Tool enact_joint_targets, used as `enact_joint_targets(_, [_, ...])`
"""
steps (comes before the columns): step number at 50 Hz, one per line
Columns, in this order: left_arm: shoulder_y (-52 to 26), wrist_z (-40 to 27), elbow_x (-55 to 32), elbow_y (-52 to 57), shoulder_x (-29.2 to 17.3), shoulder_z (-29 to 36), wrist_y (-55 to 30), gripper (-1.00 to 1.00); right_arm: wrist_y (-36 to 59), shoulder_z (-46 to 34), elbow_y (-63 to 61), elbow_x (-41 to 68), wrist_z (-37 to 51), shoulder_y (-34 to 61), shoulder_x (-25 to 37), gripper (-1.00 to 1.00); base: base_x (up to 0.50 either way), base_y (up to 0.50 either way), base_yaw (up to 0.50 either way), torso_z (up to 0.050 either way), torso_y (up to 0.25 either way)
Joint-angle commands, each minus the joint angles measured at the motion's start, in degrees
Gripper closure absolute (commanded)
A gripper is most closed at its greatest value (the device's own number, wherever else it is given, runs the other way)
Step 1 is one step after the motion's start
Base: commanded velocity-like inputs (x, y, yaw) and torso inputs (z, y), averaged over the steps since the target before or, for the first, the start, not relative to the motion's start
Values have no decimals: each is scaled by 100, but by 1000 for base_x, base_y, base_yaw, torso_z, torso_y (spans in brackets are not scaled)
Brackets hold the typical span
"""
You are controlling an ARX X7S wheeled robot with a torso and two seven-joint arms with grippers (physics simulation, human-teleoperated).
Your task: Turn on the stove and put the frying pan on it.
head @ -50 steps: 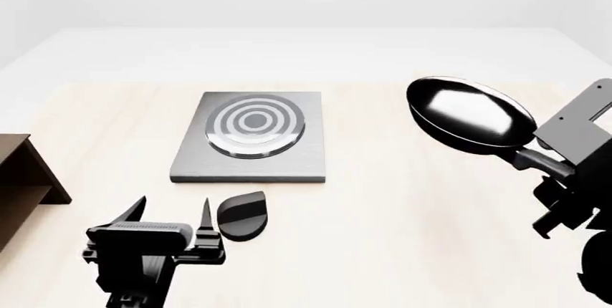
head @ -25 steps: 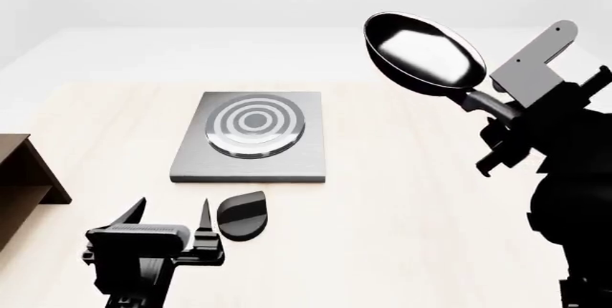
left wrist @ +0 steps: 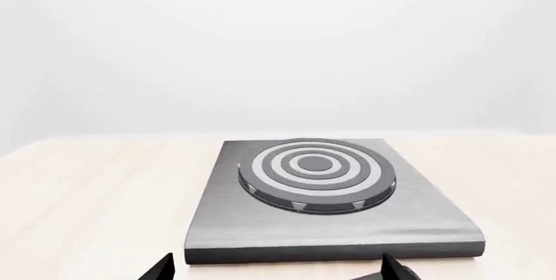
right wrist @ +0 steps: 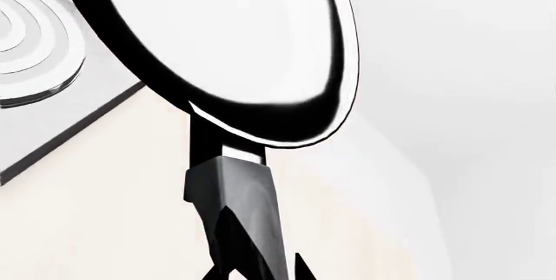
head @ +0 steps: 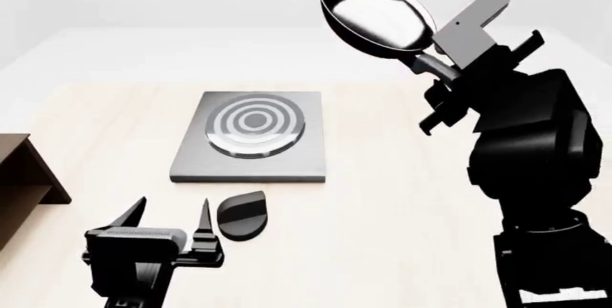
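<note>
In the left wrist view, the stove (left wrist: 326, 195) lies flat on the pale table (left wrist: 96, 189), its ringed burner bare. Only two dark finger tips of the left gripper (left wrist: 276, 272) show at the frame's edge, set apart with nothing between them.

The head view shows the right gripper (head: 432, 71) clamped on the handle of the frying pan (head: 375, 13), which hangs tilted in the air, above and to the right of the stove. The left gripper sits low with its jaws apart, just beside the black knob (head: 241, 215), which lies in front of the slab. A brown shelf (head: 24, 179) stands at the left edge.

The right wrist view looks along the handle to the pan's pale inside; the grip itself is probably firm, though the fingers are mostly out of frame.

The carrying step appears to be in hand. Next, the pan needs levelling and lowering onto the burner, and the knob needs turning if the stove is not already on.
</note>
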Motion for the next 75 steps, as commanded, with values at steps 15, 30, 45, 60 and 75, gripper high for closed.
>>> enact_joint_targets(15, [76,224,-118,41,-96,77,246,-100,-797,-191,1406,34,1373,596,-1131,100,0,0,0,0,2])
enact_joint_targets(30, [175,342,-153,2,-120,50,560,-100,-1179,-410,2491,815,2438,1123,-1683,100,0,0,0,1,3])
enact_joint_targets(45, [223,332,-130,51,-143,67,660,-100,-995,-2117,3155,3457,4439,1634,-1682,100,0,0,0,0,1])
enact_joint_targets(60, [223,389,-162,-39,-162,94,753,-100,-1431,-3763,3409,5328,5471,1897,-1693,100,0,0,0,0,2])
enact_joint_targets(75, [235,329,-106,-84,-185,59,850,-100,-2413,-6249,4034,8294,6685,2594,-1696,100,0,0,0,0,-155])
